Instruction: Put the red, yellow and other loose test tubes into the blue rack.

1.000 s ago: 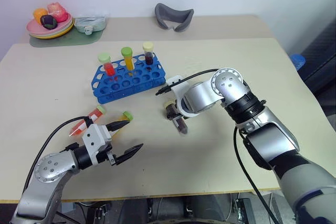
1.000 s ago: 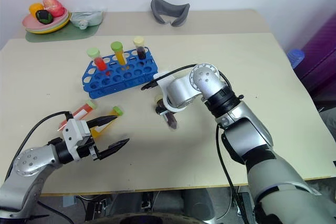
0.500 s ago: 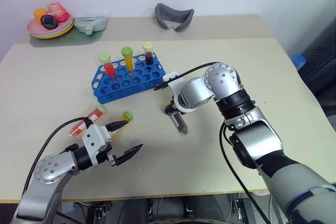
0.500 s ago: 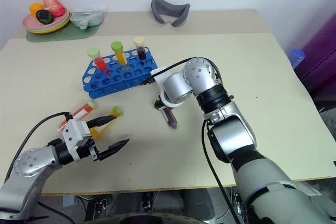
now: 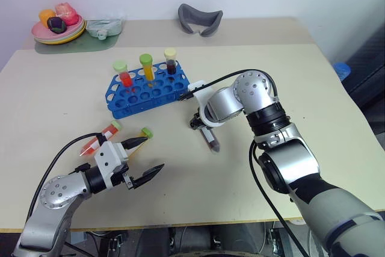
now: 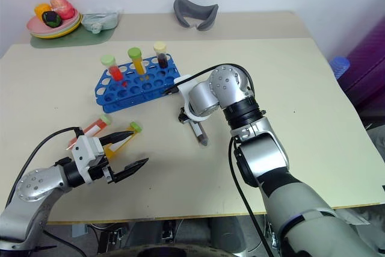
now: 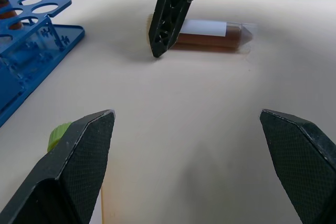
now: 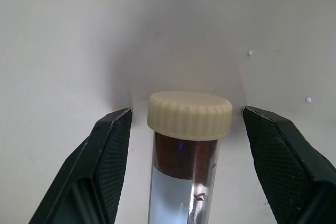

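The worktop point(image 5: 289, 76) is lying broad and mostly bare, with open room along its near edge and to the right of the arms. At its far edge a plate of fruit point(image 5: 57, 28) and a grey curved piece point(image 5: 200, 18) are sitting well apart from the work.

The right arm is reaching in from the right and bending at the wrist, so the right gripper point(image 5: 204, 129) is pointing steeply down at the middle of the worktop, just beside the rack's near right corner. The left arm is hanging low at the near left, its left gripper point(image 5: 146, 157) pointing roughly level toward the right.

The blue rack point(image 5: 150, 93) is standing left of centre, holding three capped tubes upright along its back row: red point(image 5: 124, 76), yellow point(image 5: 146, 67) and dark point(image 5: 171, 62).

The dark loose tube point(image 5: 210, 139) is lying flat under the right gripper; its fingers point(image 8: 107, 150) are standing apart on either side of the cream cap point(image 8: 189, 115), not touching it. Two more loose tubes, one red point(image 5: 101, 136) and one yellow point(image 5: 139, 138), are lying just beyond the left gripper, whose fingers point(image 7: 79, 156) are spread wide and grasping nothing.
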Robot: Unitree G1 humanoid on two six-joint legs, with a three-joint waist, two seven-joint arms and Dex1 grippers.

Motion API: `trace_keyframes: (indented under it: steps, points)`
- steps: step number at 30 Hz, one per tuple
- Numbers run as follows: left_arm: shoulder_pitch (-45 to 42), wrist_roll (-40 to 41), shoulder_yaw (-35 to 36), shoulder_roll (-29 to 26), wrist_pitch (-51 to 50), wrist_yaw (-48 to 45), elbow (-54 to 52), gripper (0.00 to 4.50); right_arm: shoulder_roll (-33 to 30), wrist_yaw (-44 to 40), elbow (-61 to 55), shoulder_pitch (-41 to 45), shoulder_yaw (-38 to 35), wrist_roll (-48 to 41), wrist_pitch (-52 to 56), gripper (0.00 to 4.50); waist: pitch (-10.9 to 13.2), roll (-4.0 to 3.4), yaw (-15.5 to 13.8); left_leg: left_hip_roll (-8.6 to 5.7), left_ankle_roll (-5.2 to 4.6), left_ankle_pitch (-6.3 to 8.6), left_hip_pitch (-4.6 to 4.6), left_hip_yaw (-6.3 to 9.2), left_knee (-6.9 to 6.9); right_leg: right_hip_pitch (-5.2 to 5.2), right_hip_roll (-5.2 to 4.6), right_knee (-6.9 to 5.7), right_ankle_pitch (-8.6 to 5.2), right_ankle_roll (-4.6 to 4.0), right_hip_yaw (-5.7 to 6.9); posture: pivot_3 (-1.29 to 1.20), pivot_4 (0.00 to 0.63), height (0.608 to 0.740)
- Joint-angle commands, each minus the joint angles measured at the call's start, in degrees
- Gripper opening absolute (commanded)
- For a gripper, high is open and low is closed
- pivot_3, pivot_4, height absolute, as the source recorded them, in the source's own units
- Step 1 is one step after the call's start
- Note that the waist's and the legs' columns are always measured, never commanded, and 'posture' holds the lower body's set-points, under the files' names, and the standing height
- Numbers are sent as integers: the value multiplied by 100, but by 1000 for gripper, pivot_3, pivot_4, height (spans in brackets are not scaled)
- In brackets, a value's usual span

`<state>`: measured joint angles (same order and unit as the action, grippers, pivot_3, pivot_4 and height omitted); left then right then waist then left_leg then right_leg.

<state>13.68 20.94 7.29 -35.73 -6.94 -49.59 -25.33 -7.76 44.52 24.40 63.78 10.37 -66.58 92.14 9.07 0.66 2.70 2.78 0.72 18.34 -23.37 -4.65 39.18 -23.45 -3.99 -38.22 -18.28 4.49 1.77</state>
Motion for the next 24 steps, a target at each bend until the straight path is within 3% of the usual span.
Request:
trace_keyframes:
  steps: [1, 15, 18, 20, 24]
  points:
    - [6, -6, -9, -16, 82, 16, -108, 4500, -123, 61, -126, -59, 90, -265, 36, 3404, 0, 0, 0, 0, 0, 0, 0, 0, 0, 0, 0, 0, 0, 0, 0, 0, 150, 735]
    - [10, -26, -13, -14, 84, 19, -122, 4500, -341, 862, -210, -279, 206, -1211, 36, 3404, 0, 0, -15, -1, 0, 0, -2, 0, -1, 0, -2, 3, 0, 0, 1, 0, 150, 735]
    - [13, -29, -5, -22, 80, 17, -119, 4500, -293, 995, -220, -310, 166, -1313, 36, 2499, 0, 0, -11, -1, -1, 0, -2, 0, -1, 0, -2, 3, 0, 0, 1, 0, 150, 735]
    - [12, -27, -1, -26, 73, 18, -124, 4500, -239, 1062, -205, -295, 117, -1364, 36, 1601, 0, 0, -8, -1, -1, 0, -1, 0, -1, 0, -1, 3, 0, 0, 1, 0, 150, 735]
    - [6, -26, 10, -40, 64, 12, -120, 4500, -156, 1172, -174, -242, 9, -1413, 36, 1601, 1, -1, -3, -1, -1, 0, -1, 0, -2, 0, -1, 3, 0, 0, 1, 0, 150, 735]
